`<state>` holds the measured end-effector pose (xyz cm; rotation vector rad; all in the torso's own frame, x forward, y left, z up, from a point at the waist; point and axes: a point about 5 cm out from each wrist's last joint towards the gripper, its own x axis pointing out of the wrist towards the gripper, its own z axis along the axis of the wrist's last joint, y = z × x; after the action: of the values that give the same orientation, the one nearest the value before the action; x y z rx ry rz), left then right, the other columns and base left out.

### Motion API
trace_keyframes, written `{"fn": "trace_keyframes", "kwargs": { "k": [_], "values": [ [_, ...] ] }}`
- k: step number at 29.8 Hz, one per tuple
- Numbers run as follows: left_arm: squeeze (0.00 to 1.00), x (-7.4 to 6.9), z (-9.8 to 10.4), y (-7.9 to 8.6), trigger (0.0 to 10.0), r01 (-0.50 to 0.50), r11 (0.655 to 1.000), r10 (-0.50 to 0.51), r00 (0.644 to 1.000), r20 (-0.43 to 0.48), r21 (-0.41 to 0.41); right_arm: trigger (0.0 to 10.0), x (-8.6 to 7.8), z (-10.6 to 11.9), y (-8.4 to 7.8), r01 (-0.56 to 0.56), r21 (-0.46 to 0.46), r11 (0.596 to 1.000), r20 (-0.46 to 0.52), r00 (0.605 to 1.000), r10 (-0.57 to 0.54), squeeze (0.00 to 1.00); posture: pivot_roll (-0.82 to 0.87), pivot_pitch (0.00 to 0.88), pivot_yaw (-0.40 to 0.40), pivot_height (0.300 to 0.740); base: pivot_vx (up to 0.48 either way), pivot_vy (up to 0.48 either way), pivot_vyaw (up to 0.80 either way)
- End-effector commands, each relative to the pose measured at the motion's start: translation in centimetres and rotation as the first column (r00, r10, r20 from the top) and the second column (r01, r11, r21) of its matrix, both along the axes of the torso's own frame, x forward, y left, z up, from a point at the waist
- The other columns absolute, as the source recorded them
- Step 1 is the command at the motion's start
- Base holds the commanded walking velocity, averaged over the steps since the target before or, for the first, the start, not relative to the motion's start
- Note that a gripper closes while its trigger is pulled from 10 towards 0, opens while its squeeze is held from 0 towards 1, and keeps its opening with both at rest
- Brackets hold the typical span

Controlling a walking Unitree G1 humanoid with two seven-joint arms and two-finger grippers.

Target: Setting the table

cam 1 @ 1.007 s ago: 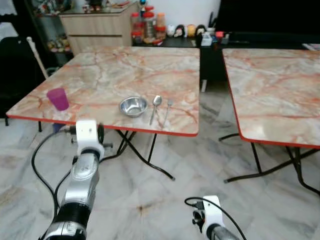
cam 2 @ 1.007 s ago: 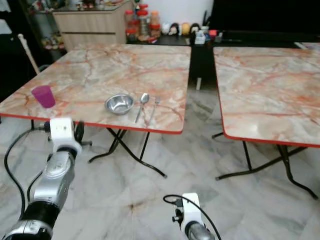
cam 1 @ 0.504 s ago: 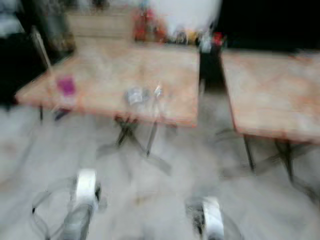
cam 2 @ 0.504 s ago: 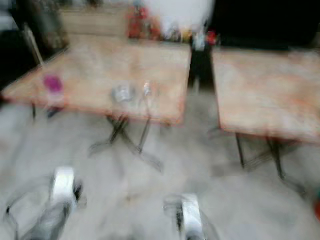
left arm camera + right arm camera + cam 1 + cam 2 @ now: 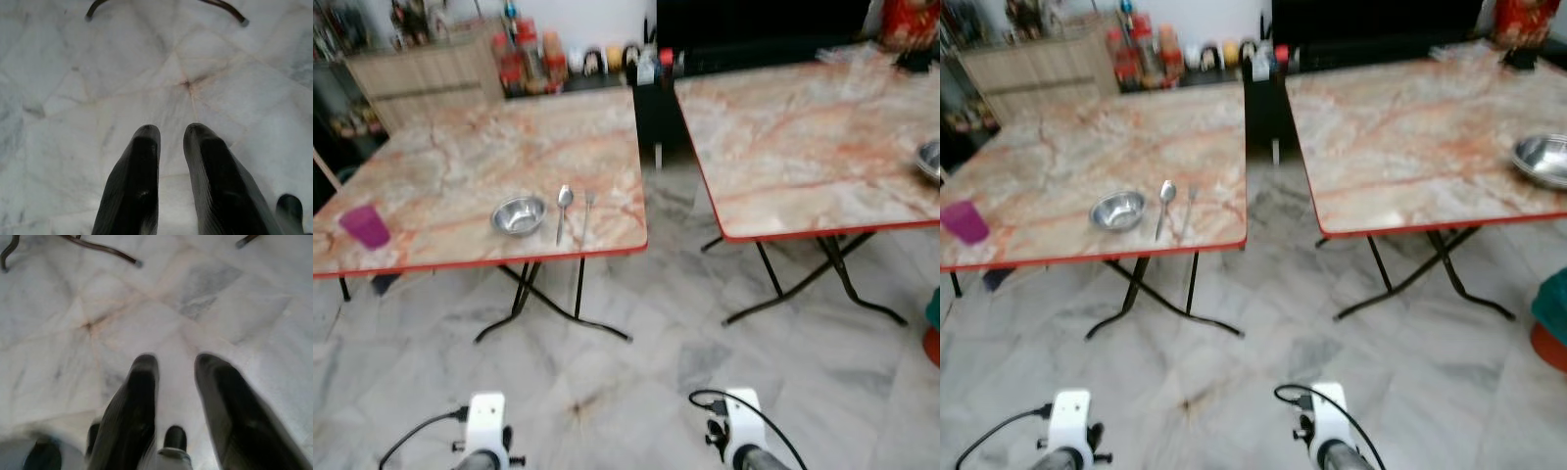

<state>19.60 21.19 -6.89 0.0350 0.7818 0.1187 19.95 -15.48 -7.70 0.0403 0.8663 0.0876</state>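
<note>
Hanging low over the floor, the left gripper (image 5: 171,142) and right gripper (image 5: 173,374) hold empty fingers apart; the wide steel bowl (image 5: 1542,159) lies ahead, nearer the right arm.

At my 11 o'clock stands a table (image 5: 460,147) bearing a cup (image 5: 364,226) at its left edge, then a bowl (image 5: 519,215), spoon (image 5: 564,208) and fork (image 5: 587,211) rightward. At 1 o'clock, a second table (image 5: 803,137) carries another bowl (image 5: 1542,159).
</note>
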Motion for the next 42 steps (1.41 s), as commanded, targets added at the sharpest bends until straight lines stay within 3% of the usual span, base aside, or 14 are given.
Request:
{"fn": "trace_keyframes", "kwargs": {
  "k": [1,11,26,42],
  "values": [
    [0.0,-0.99,-0.27,1.54,10.0,-0.025,0.999,0.027,0.999,-0.041,0.04,10.0,0.7,0.36,1.66,-0.021,0.036,0.999,0.021,1.0,0.021,0.0,0.08,0.0,0.073,0.74,0.48,0.0,0.0],
    [0.0,-0.52,-0.06,1.36,10.0,-0.047,0.998,0.048,0.999,-0.017,0.035,10.0,0.84,0.41,1.36,-0.02,0.022,1.0,0.019,1.0,0.02,0.0,0.11,0.0,0.051,0.74,0.433,0.0,0.0],
    [0.0,-0.79,-0.38,0.68,10.0,-0.031,0.999,0.033,0.999,-0.035,0.031,10.0,0.62,0.3,0.92,0.017,0.028,0.999,0.014,1.0,-0.017,0.0,0.08,0.0,0.058,0.74,0.0,0.0,0.0],
    [0.0,-0.47,-0.21,0.79,10.0,-0.001,0.999,0.003,0.999,-0.037,0.049,10.0,0.76,0.39,1.15,0.022,0.037,0.999,0.024,0.999,-0.023,0.0,0.08,0.0,0.076,0.74,0.0,0.371,-0.15]
  ]
}}
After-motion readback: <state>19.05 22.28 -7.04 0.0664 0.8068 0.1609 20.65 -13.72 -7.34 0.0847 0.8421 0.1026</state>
